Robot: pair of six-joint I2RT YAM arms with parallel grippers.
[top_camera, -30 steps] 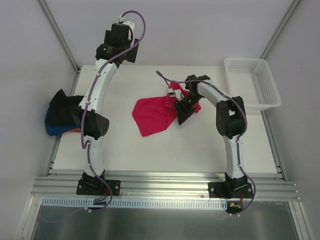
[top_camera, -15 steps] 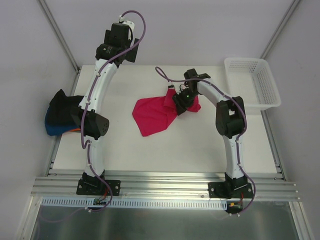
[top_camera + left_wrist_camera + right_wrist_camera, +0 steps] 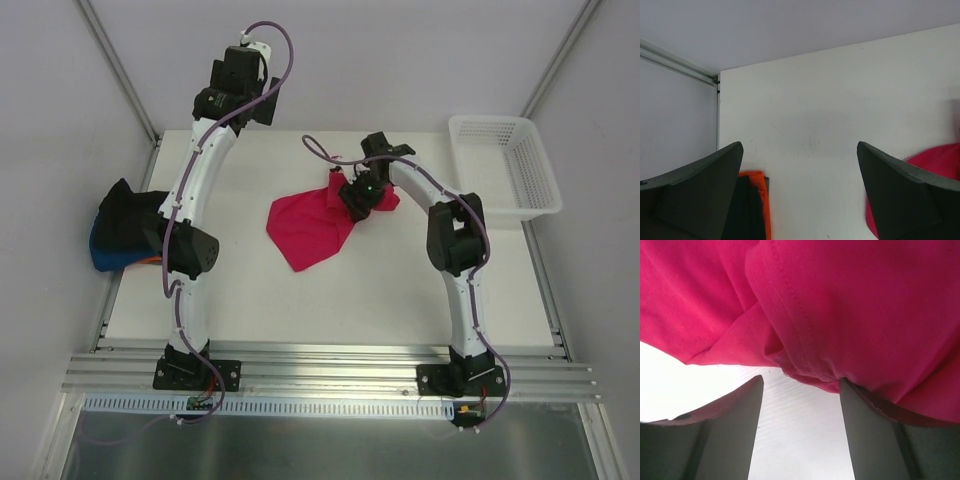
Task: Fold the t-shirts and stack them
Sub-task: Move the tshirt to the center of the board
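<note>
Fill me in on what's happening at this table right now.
The right gripper is down at the crimson-pink t-shirt lying in the middle of the table. Its jaws are open with a hem just ahead of them, and nothing is pinched yet. The left gripper hangs open and empty over the far side. A pile of black, blue and orange shirts sits at the left edge. A white basket stands at the far right.

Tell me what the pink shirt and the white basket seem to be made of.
Pink t-shirt: soft matte cloth, probably a cotton knit; it creases and shows a stitched hem. Basket: likely rigid white plastic, judging by its evenly moulded open mesh walls.
</note>
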